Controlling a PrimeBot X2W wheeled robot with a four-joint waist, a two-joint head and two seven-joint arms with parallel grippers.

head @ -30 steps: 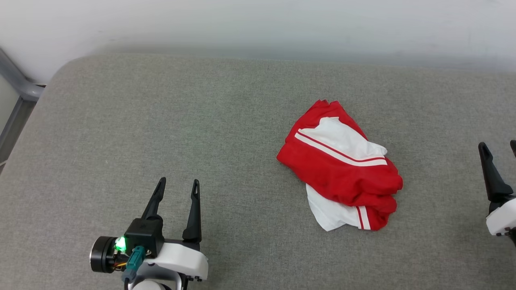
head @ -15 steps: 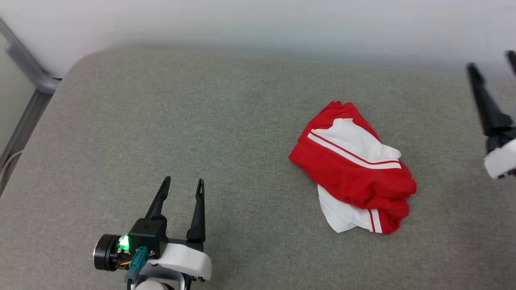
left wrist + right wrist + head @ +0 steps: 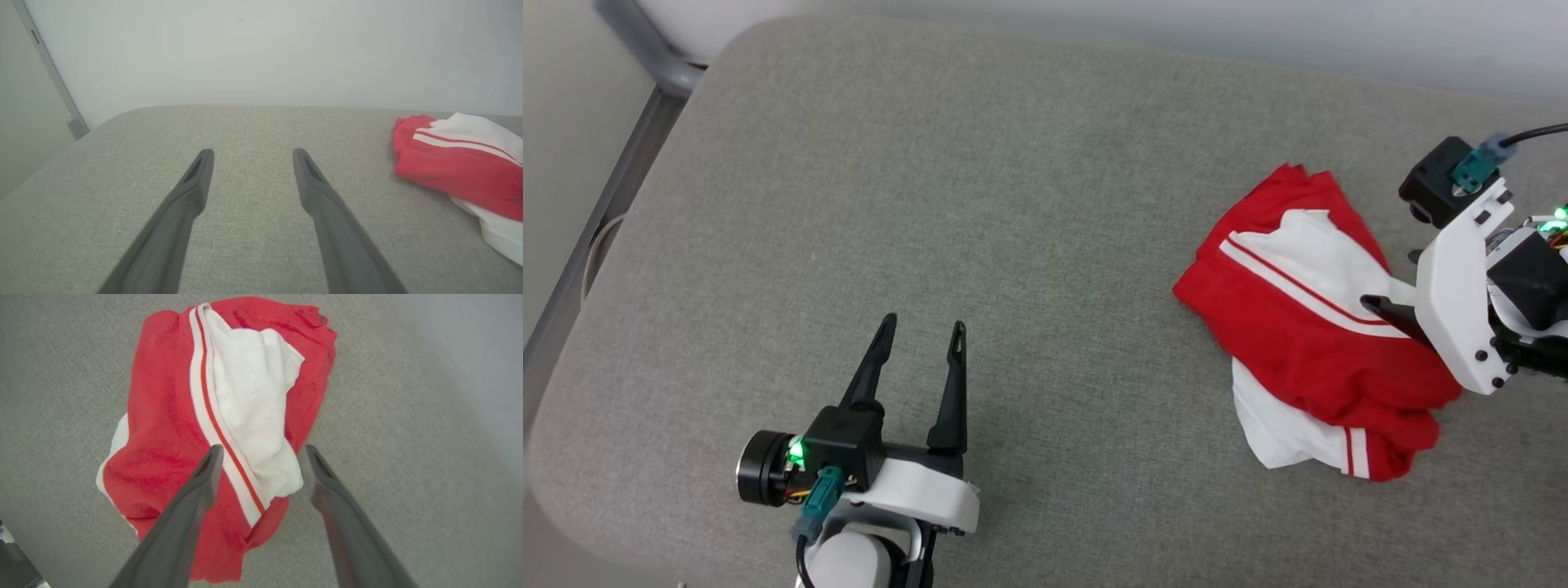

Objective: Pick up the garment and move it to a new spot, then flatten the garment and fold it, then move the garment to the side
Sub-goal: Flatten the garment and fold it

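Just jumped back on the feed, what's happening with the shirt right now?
The red and white garment lies crumpled in a heap on the grey cushion, not yet picked up. The right gripper is poised over it with its jaws open, its fingers straddling the edge of the white sleeve; nothing is gripped. The left gripper is open too, over bare cushion well to the garment's left, holding nothing.
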